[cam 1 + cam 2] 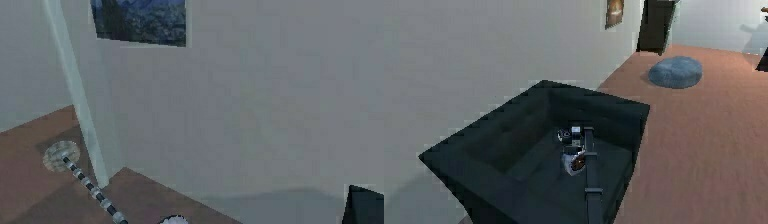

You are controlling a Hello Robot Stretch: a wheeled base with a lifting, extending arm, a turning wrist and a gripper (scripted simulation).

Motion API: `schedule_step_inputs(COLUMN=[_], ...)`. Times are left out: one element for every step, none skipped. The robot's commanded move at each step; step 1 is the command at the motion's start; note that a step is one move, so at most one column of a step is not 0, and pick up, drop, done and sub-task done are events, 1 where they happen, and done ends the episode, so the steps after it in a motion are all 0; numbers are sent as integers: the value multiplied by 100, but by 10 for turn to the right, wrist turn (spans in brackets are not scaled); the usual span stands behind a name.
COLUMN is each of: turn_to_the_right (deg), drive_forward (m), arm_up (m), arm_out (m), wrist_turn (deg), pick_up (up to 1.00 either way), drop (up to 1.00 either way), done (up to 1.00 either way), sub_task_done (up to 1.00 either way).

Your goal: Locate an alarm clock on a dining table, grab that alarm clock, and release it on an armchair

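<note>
A dark armchair [494, 150] stands against the wall in the arm side view, and its corner shows again at the forward view's lower right [365, 205]. The arm's dark bar [594, 195] rises from the bottom edge over the seat. The gripper [568, 134] sits at the bar's far end, above the seat cushion. Just below it a small pale round thing [574, 161] lies at the seat; its shape does not settle whether it is the alarm clock. I cannot tell whether the gripper holds anything.
A blue round cushion [676, 71] lies on the brown floor beyond the armchair, near a dark cabinet [654, 25] and a wall picture [615, 12]. In the forward view a painting [140, 20] hangs on the close wall. A striped stick [95, 185] lies on the floor.
</note>
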Motion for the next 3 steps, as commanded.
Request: schedule_step_inputs(turn_to_the_right=[0, 0, 0], drive_forward=[0, 0, 0], arm_up=[10, 0, 0], arm_out=[0, -8, 0], wrist_turn=[0, 0, 0], pick_up=[0, 0, 0], drop=[0, 0, 0], done=[0, 0, 100], sub_task_done=[0, 0, 0])
